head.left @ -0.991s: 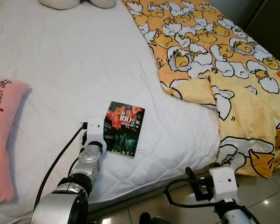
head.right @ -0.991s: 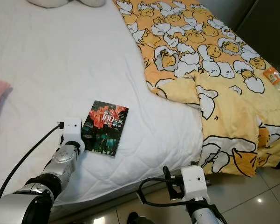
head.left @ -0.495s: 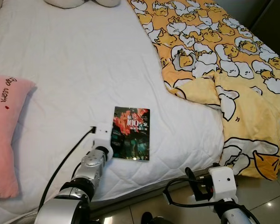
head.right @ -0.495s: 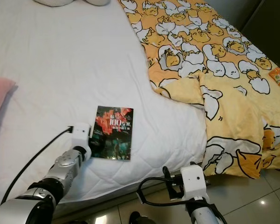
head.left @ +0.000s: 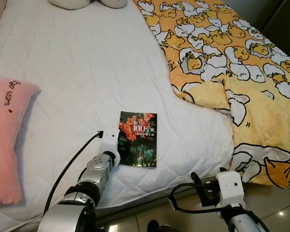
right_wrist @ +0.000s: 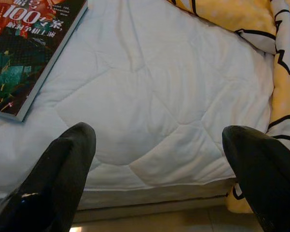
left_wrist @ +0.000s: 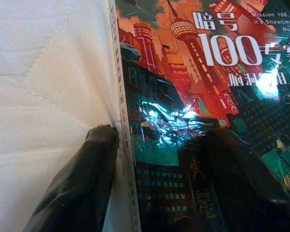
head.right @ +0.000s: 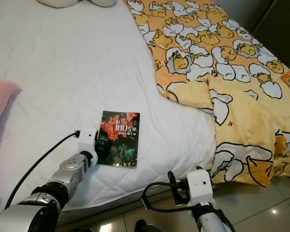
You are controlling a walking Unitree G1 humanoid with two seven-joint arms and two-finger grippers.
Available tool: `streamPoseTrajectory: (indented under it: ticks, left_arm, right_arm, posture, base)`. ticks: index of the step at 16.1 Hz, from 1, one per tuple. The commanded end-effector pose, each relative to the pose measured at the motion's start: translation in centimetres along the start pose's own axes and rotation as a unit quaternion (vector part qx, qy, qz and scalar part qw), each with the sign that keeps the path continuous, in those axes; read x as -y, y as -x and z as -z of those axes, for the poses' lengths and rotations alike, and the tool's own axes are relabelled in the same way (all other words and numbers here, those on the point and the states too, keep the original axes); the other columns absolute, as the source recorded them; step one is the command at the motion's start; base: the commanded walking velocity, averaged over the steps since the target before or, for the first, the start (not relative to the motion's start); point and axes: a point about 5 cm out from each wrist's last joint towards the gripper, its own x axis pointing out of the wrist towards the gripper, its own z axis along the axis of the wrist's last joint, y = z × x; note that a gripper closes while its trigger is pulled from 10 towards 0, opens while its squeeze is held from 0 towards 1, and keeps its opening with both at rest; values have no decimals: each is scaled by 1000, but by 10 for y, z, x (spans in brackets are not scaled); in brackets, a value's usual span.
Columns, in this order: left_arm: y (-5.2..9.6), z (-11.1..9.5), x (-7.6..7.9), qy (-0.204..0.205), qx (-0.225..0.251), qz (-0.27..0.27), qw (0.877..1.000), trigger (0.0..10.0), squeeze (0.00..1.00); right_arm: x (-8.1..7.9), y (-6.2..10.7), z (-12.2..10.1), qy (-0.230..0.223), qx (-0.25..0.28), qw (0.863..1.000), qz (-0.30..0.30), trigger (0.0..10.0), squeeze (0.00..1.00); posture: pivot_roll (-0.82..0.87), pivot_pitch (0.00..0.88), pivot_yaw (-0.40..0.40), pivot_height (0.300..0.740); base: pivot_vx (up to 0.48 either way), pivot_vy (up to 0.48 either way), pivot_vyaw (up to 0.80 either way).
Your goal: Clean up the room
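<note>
I'm seeing the bed (head.left: 77, 72), quilt (head.left: 231, 63) on its right half. The book (head.left: 138, 145) is lying near the front edge. My left gripper (left_wrist: 159, 145) is straddling its spine edge, fingers apart, nothing clamped. Right gripper (right_wrist: 157, 164) is hanging wide open, holding nothing.

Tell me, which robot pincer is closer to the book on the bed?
The left pincer is closer: its fingers straddle the book at its spine edge, one on the cover, one on the sheet beside it. The right pincer hangs open off the bed's edge, apart from the book.

Dark red-green book (head.left: 138, 138) flat on bed (head.left: 87, 72)
</note>
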Motion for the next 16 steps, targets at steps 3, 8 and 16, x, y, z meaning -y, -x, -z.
streamPoseTrajectory:
  ticks: [3,8,16]
  left_arm:
    - [7,42,21,3,-96,49,994,0,0]
    - [4,35,30,30,-68,73,995,0,0]
    - [-7,-43,33,146,108,139,973,0,0]
  right_arm:
    - [6,0,4,4,-11,1000,7,10000,0]
    - [5,-4,3,-2,-8,1000,9,10000,0]
    - [4,-32,-3,-20,15,1000,18,10000,0]
  posture:
    - [-89,202,-123,740]
    - [-79,201,-120,740]
    - [16,110,-76,740]
  base:
    - [0,0,0]
    - [0,0,0]
    - [0,0,0]
